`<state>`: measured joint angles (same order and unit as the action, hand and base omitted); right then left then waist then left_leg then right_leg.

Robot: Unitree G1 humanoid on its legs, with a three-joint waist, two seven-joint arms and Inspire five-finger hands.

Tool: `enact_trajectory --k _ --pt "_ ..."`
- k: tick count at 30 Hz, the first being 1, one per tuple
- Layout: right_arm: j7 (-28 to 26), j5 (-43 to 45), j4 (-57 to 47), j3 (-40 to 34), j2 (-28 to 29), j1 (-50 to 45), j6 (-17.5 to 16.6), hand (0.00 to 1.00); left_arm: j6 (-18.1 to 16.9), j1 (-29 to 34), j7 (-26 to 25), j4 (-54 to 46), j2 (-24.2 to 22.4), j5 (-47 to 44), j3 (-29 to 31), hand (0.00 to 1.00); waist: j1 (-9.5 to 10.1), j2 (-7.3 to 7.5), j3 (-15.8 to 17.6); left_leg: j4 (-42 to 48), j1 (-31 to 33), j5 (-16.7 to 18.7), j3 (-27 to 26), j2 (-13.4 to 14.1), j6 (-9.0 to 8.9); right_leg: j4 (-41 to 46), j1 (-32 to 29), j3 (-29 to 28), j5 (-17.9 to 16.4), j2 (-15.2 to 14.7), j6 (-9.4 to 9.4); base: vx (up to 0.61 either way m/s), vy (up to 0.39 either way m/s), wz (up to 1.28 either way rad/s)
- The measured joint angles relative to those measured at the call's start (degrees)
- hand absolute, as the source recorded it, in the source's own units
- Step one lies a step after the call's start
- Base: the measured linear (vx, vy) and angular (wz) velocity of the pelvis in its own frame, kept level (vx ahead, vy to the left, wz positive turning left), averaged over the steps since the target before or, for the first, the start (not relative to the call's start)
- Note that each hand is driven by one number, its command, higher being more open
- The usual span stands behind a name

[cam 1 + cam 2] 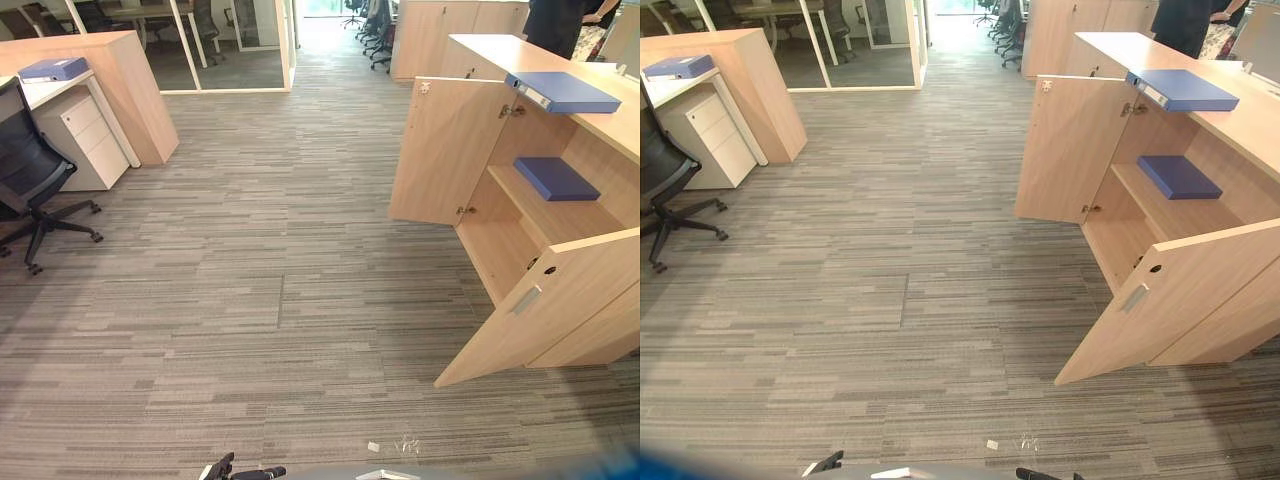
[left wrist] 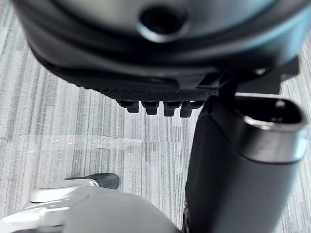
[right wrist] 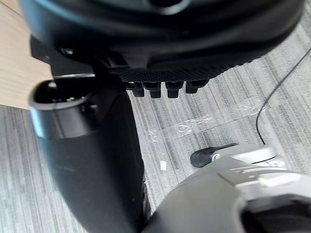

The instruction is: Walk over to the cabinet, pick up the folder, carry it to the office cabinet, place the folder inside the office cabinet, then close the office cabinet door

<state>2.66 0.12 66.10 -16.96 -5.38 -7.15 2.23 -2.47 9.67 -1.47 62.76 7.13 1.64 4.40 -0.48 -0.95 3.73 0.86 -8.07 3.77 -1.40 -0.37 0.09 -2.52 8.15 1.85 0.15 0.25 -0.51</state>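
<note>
A blue folder (image 1: 562, 92) lies on top of the wooden office cabinet (image 1: 600, 120) at the right. A second blue folder (image 1: 556, 178) lies flat on the shelf inside it. Both cabinet doors stand open: the far door (image 1: 445, 150) and the near door (image 1: 540, 305) swing out over the carpet. A third blue folder (image 1: 53, 69) rests on the desk at the far left. My left hand (image 2: 160, 48) and right hand (image 3: 160, 48) hang over the carpet with relaxed fingers, holding nothing.
A black office chair (image 1: 30, 175) and a white drawer unit (image 1: 85, 135) stand at the left beside a wooden cabinet (image 1: 130, 90). A person (image 1: 560, 25) stands behind the office cabinet. Glass partitions (image 1: 230, 45) and more chairs are at the back. Wide carpet lies between.
</note>
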Motion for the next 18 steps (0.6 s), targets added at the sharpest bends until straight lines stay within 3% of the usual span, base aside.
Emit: enact_trajectory --k 5,18 --pt "-0.19 -0.01 0.08 -0.65 0.02 0.81 -0.02 1.00 -0.05 -0.16 1.51 0.96 0.07 -3.68 0.06 1.00 0.05 -0.17 0.71 -0.99 -0.45 -0.16 0.00 0.02 -0.25 -1.60 0.71 0.41 0.56 0.03 -0.79 0.00 0.000 0.00" --pt "-0.21 0.04 0.10 -2.18 0.43 1.05 0.00 1.00 -0.05 -0.43 1.56 1.16 0.16 -2.87 0.04 1.00 0.05 -0.29 0.75 -1.75 -1.12 -0.12 -0.68 0.05 -0.34 -2.26 1.16 0.53 0.63 0.03 -1.17 0.00 0.001 -0.01"
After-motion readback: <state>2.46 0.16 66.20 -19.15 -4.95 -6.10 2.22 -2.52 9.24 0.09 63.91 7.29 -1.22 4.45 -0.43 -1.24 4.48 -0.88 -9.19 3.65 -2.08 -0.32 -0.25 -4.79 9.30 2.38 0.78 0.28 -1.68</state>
